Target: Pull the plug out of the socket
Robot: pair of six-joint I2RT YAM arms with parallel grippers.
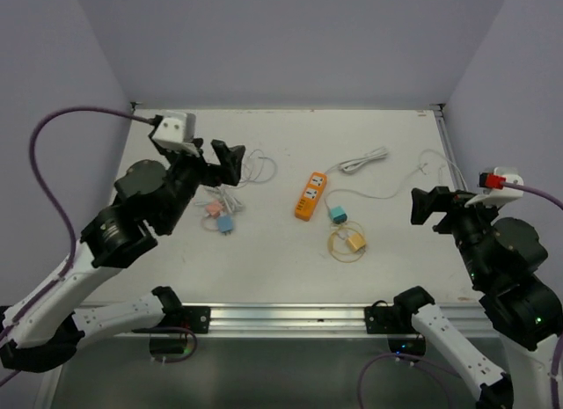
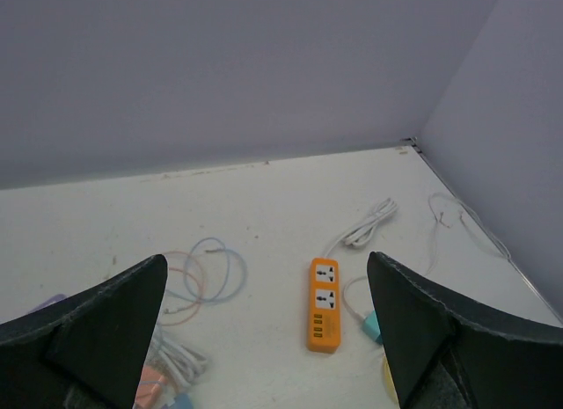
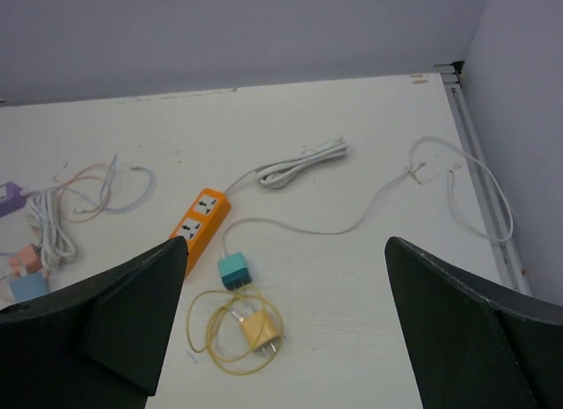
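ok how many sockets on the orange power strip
2. One socket sits at the far end of the orange power strip, the other right beside it, toward the small ports. None looks hidden.

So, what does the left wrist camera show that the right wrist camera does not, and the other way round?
Only the left wrist view: the orange power strip in full length, with the row of small slots below its two sockets. Only the right wrist view: the yellow plug, and the teal plug whole; the left view catches just its edge. Both: the strip, the bundled white cord and the thin white cable by the right wall. The left claw and right claw are open and empty.
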